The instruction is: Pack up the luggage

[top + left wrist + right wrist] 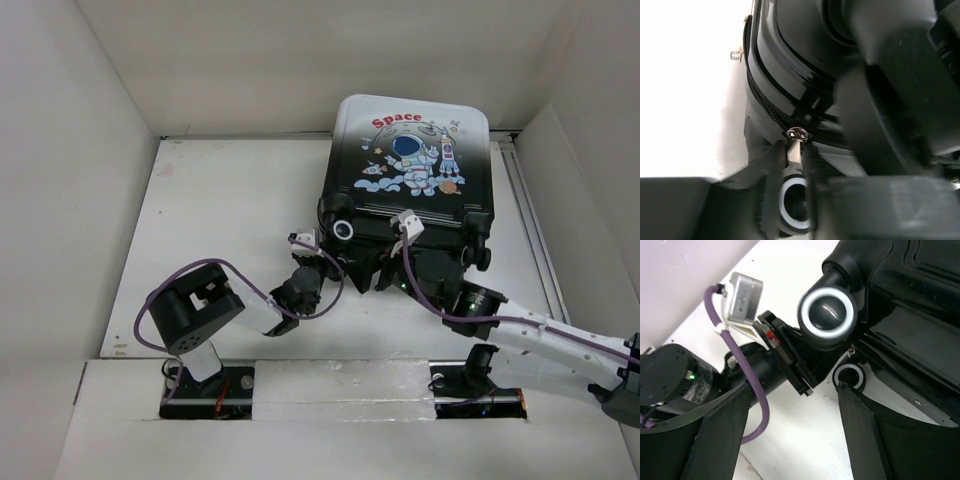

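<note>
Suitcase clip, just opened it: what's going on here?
The luggage lies closed, printed side up, on the white table. Both arms are working at its near edge. The left gripper has its jaws pinched on the silver zipper pull at the near left corner, close to a wheel. The right gripper is right beside it, jaws open and holding nothing.
</note>
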`<state>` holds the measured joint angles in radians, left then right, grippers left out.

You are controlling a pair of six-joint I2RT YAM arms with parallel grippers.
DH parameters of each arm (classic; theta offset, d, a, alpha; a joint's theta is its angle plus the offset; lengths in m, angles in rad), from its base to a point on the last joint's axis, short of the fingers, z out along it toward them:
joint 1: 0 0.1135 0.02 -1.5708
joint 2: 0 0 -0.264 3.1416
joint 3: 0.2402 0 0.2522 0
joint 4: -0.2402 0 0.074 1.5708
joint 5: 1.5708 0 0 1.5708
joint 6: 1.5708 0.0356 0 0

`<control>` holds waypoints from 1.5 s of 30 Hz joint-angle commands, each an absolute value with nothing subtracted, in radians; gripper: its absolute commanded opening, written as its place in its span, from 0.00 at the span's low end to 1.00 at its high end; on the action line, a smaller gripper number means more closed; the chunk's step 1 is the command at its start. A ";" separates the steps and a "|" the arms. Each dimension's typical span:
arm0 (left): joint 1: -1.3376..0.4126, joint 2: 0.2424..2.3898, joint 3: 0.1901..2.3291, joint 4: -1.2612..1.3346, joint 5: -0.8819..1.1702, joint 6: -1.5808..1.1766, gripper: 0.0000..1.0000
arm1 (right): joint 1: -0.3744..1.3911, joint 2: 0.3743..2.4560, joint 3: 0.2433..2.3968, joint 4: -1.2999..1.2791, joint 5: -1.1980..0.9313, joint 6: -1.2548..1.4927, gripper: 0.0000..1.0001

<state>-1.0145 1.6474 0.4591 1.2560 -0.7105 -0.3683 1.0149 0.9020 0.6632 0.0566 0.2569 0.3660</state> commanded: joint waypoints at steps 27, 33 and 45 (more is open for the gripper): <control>-0.999 1.606 0.417 1.394 -0.752 -0.314 0.00 | 0.885 1.311 0.894 0.318 0.189 0.520 0.92; -0.999 1.586 0.408 1.376 -0.752 -0.333 0.00 | 0.876 1.370 0.907 0.337 0.215 0.552 0.79; -0.904 1.549 0.388 1.326 -0.793 -0.324 0.00 | 0.857 1.206 0.766 0.362 0.207 0.506 0.00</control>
